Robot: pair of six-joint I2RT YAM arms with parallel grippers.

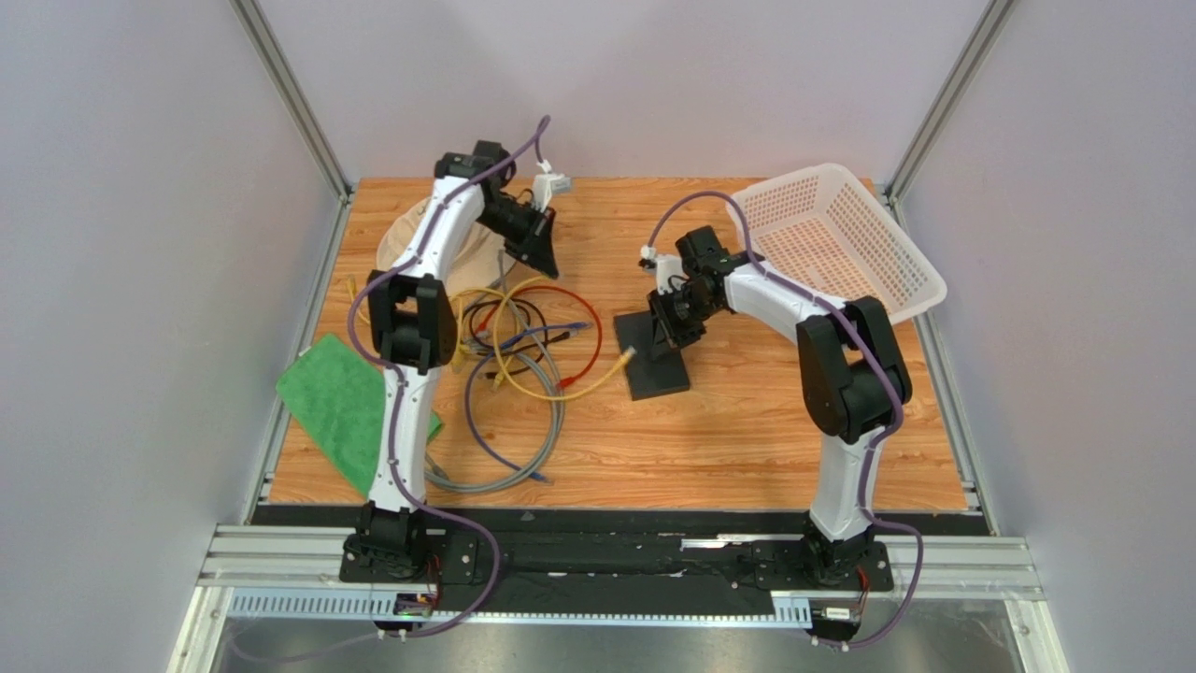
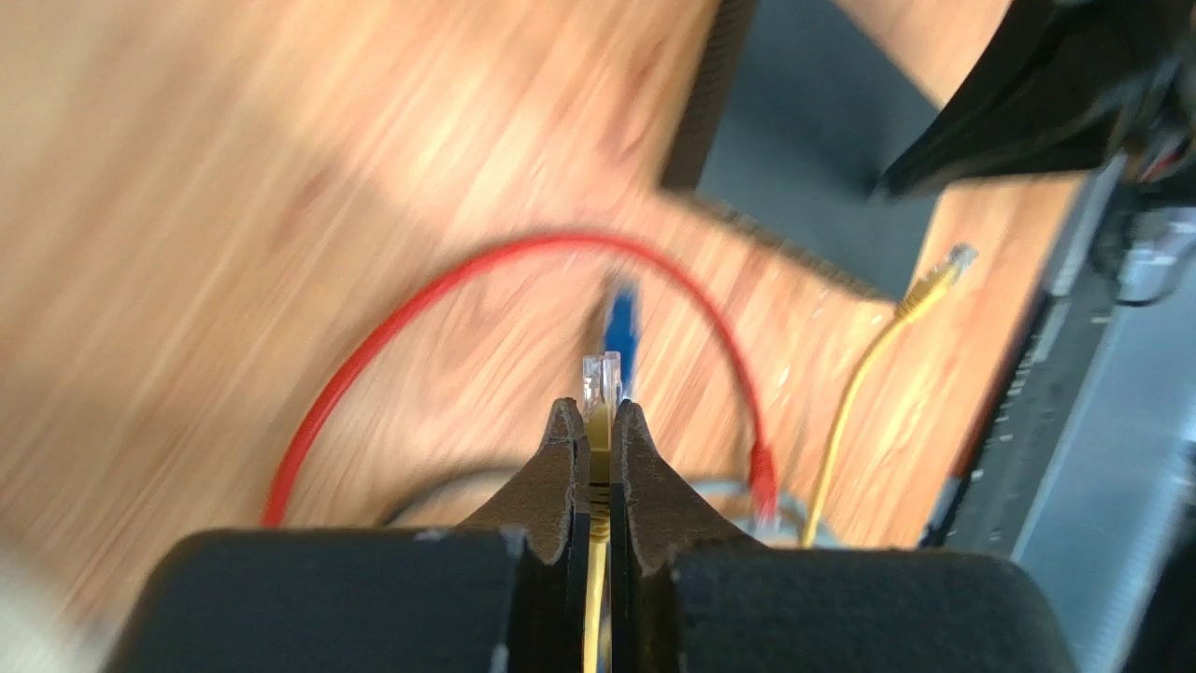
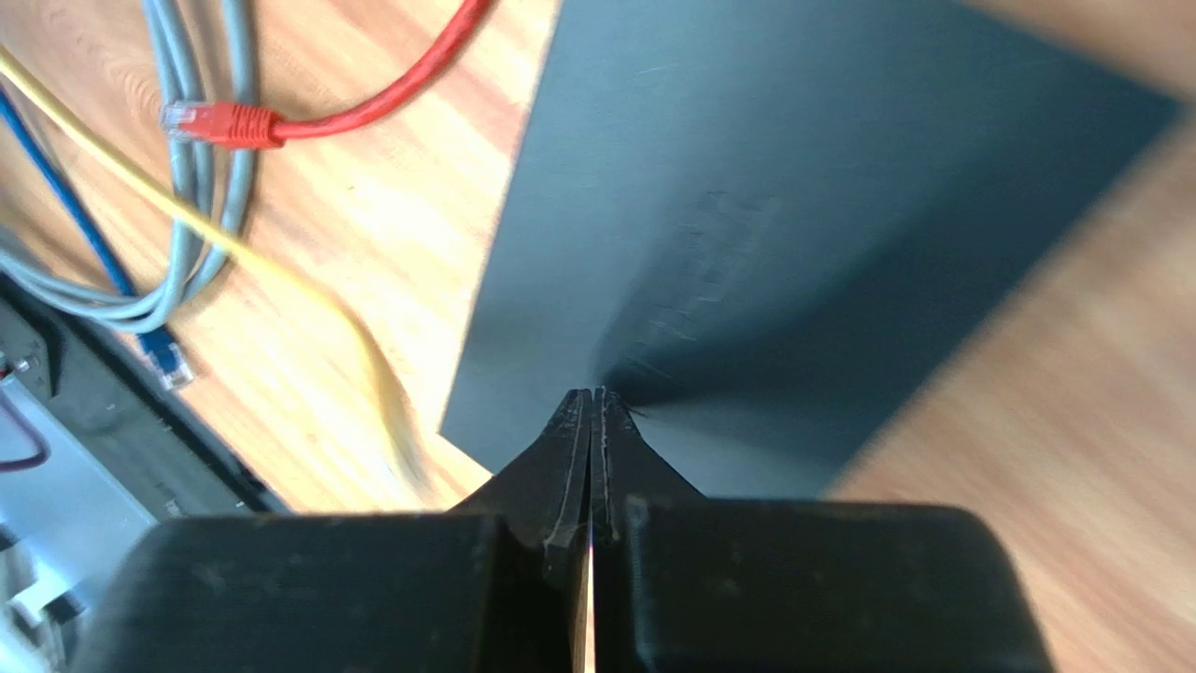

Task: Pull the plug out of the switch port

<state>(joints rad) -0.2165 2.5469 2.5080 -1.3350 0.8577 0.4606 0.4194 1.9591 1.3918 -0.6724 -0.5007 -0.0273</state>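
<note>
Pinning the switch [image 1: 653, 359] flat while the plug is drawn straight out along its own length is the correct method for this step. Top view: the switch lies flat at frame centre, just right of the cable tangle [image 1: 520, 351]. The right gripper [image 1: 671, 325] bears on its upper end, and the left gripper [image 1: 541, 241] is raised toward the upper left, well apart from it. Left wrist view: the left fingers are clamped on the rear of the plug [image 2: 601, 376], with its yellow cable [image 2: 595, 589] running back between them. The plug's long axis runs up the frame in line with the fingers, its tip pointing away from them and clear of the switch at upper right. The pull looks complete. Right wrist view: the right fingers are pressed together on nothing, tips resting on the switch top. Hold that pressure until the plug is set down elsewhere.
</note>
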